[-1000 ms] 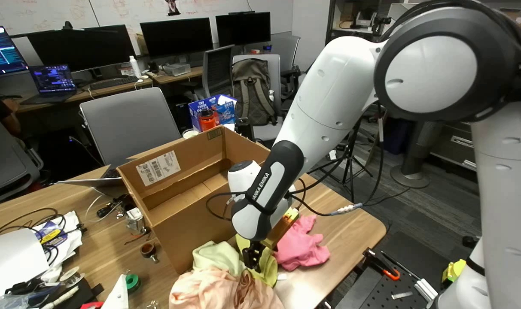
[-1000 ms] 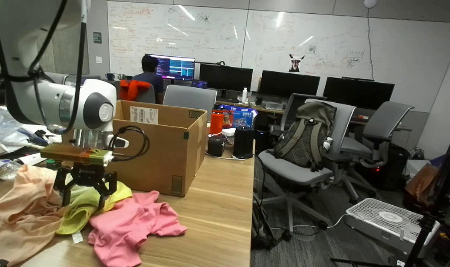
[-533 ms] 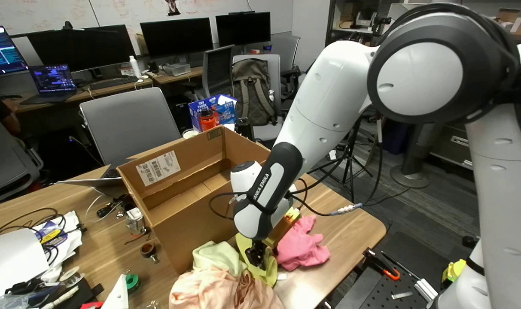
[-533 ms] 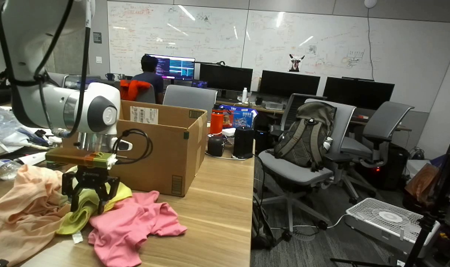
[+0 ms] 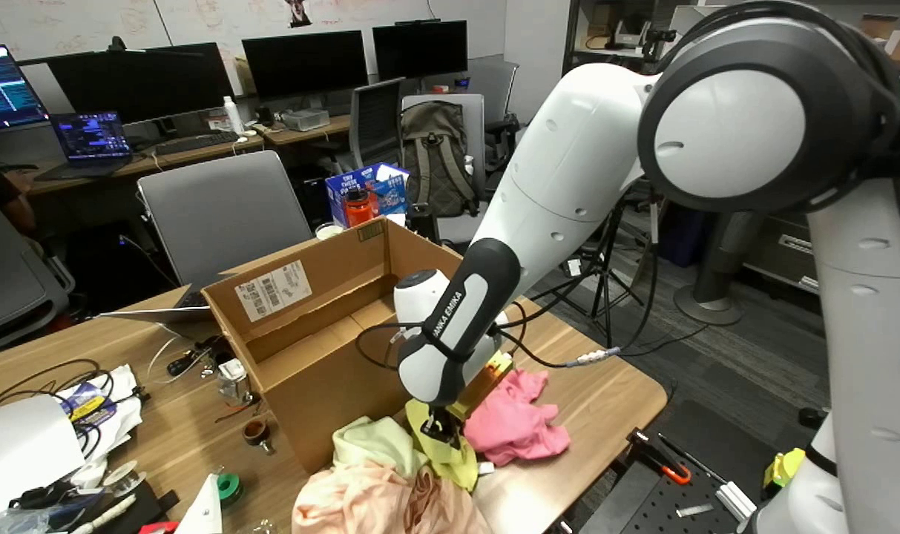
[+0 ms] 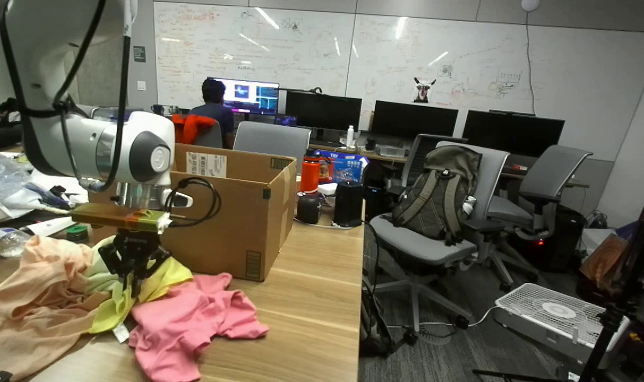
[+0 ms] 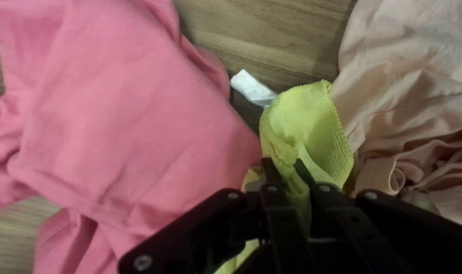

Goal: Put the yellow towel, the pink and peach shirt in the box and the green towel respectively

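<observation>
Observed gripper clamped on yellow towel. In wrist view, noted pink shirt left of gripper, peach shirt right; in an exterior view, green towel left, box behind.

Somebody in dark blue sits with their back to us, facing a glowing monitor in front of the whiteboard. An olive backpack slumps on a gray chair. An orange-red bottle stands beside a blue carton, and a green roll lies on the wooden table.
</observation>
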Motion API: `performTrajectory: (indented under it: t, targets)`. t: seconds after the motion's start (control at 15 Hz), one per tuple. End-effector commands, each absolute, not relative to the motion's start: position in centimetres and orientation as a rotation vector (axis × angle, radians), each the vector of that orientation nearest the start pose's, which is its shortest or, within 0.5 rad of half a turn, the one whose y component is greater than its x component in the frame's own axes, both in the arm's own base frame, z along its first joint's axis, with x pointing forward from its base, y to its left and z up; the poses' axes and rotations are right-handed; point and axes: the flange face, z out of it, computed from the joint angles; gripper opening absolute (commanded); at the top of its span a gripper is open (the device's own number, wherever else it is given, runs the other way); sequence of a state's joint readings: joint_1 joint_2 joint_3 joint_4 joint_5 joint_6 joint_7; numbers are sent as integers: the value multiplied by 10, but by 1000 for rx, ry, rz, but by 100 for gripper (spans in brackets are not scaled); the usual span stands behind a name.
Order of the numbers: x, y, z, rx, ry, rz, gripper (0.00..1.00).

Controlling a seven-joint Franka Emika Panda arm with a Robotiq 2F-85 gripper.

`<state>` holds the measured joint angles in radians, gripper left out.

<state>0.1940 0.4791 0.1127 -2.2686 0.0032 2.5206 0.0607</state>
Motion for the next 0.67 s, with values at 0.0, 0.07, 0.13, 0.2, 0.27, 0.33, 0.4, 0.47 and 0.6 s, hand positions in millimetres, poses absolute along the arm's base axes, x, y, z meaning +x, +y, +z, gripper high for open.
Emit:
performTrajectory:
  t: [0.0, 0.07, 0.13, 0.2, 0.27, 0.33, 0.4, 0.47, 0.6]
  targets:
    - [488, 151, 163, -3119, -317, 260, 1]
    - [491, 149, 172, -3123, -296, 235, 3]
    - [492, 146, 185, -3132, -275, 199, 3]
    - [494, 143, 197, -3139, -254, 164, 3]
    - [496, 142, 209, -3143, -226, 128, 3]
    - [498, 139, 223, -3146, -202, 92, 3]
    - [499, 138, 237, -3152, -177, 57, 3]
    - [501, 136, 250, -3160, -160, 13, 3]
    - [501, 136, 278, -3175, -132, -67, 3]
